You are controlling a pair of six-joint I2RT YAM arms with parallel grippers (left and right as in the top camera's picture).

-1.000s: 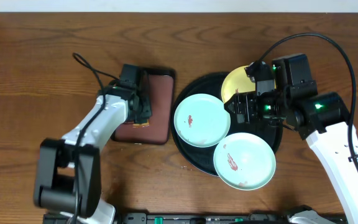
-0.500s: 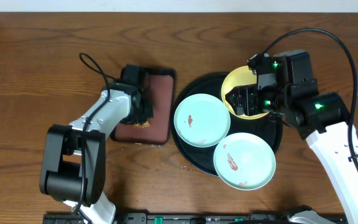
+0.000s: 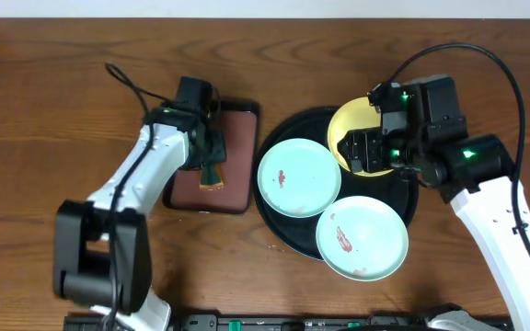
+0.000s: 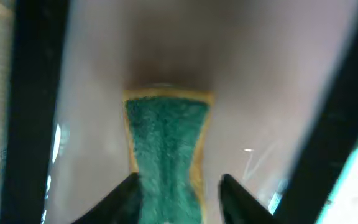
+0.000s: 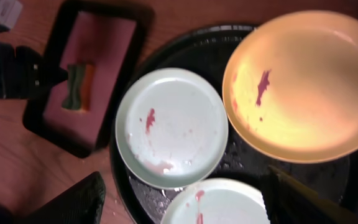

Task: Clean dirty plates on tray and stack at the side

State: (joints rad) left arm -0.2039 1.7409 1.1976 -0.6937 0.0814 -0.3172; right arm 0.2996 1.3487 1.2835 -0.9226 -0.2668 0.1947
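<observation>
Three smeared plates lie on the black tray [image 3: 313, 126]: a yellow plate [image 3: 348, 124] at the back, a mint plate [image 3: 299, 177] at the left, and a second mint plate [image 3: 362, 237] overhanging the front rim. The right wrist view also shows the yellow plate [image 5: 303, 87], both mint plates [image 5: 171, 127] [image 5: 222, 208] and the tray [image 5: 191, 50]. My right gripper [image 3: 362, 152] [image 5: 185, 186] hovers open and empty above the yellow plate's front edge. My left gripper [image 3: 208, 152] [image 4: 179, 186] is closing on a green-and-yellow sponge [image 3: 212, 173] [image 4: 163, 137] over the reddish tray.
A rectangular reddish-brown tray [image 3: 233, 184] with a dark rim lies left of the black tray, almost touching it. It also shows in the right wrist view [image 5: 104, 50]. Brown wood tabletop [image 3: 53, 110] lies all around. Cables trail from both arms.
My right gripper has moved back and slightly right over the yellow plate, then held still. My left arm has shifted and its gripper is now closing on the sponge over the reddish tray.
</observation>
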